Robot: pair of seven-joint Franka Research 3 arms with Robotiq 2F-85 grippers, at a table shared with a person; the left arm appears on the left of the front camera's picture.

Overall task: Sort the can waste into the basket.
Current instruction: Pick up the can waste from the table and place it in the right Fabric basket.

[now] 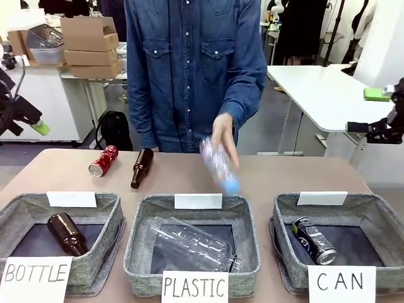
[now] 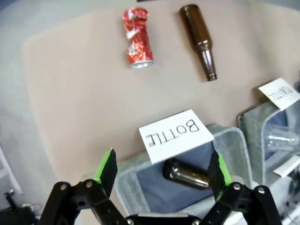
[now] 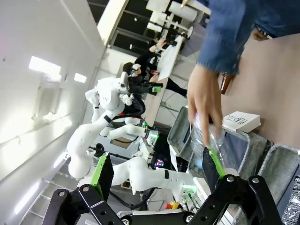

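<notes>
Two dented drink cans lie well apart. The dark blue-black printed can [image 1: 314,240] rests on its side inside the grey woven-fabric basket [image 1: 379,218] signed "CAN", at the right end of the beige tabletop [image 1: 284,173]. The red can [image 1: 103,160] lies on the tabletop at the far left, behind the like basket signed "BOTTLE" [image 1: 107,208].

Just beside the red can lies a brown glass bottle [image 1: 141,168], and another brown bottle [image 1: 65,233] lies inside the "BOTTLE" basket. Between the red can and the "CAN" basket stands the middle basket signed "PLASTIC" [image 1: 136,246], with a clear plastic bottle [image 1: 192,243] lying in it. Above its far rim a person's hand [image 1: 223,136] holds a second clear plastic bottle [image 1: 219,165] with a blue cap, blurred.

Above the "BOTTLE" basket the left tool [image 2: 163,163] hangs with its jaws wide apart and nothing between them. At the right side the right tool [image 3: 156,161] is raised off the tabletop, its jaws likewise spread wide and empty.
</notes>
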